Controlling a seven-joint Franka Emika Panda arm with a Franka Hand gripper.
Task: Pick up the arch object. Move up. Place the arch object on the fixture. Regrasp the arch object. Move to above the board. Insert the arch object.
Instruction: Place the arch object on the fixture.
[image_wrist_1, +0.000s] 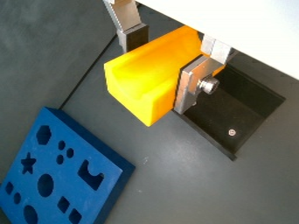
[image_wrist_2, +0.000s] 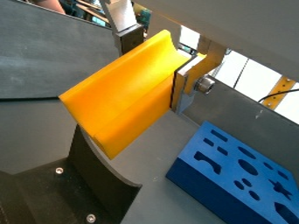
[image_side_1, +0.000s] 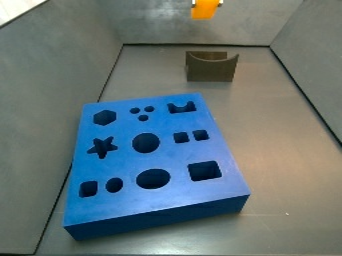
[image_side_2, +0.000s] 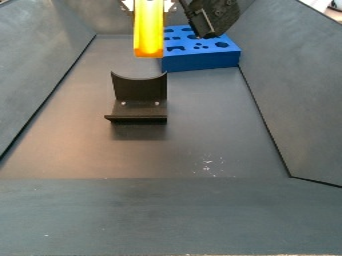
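A: Fingers (image_wrist_1: 191, 84) first — flat silver plates, closed flat against both sides of the yellow block (image_wrist_1: 149, 80). In both wrist views the gripper (image_wrist_1: 163, 63) has the block pinched between them, and most of the block sticks out past the plates.

B: Agreed, firm hold, no gap showing at the near plate (image_wrist_2: 187, 80). Where does the block sit in the room?

A: Up in the air, nothing under it touching. In a side view it hangs at the top edge of the picture (image_side_1: 203, 9), above the dark U-topped fixture (image_side_1: 210, 65) and clear of it. In a side view from the opposite end the block (image_side_2: 147, 29) stands as a tall narrow strip over the fixture (image_side_2: 136, 98), open air between the two.

B: And the blue board (image_side_1: 154, 155)?

A: Flat on the grey floor (image_side_1: 287, 120), well apart from the fixture, bare floor between them. Its cut-outs face up, none filled. In a wrist view its corner (image_wrist_1: 55, 170) lies below and off to one side of the block.

B: Room to move?

A: Sloped grey walls (image_side_2: 301, 90) on both sides; the floor around the fixture's base plate is bare.
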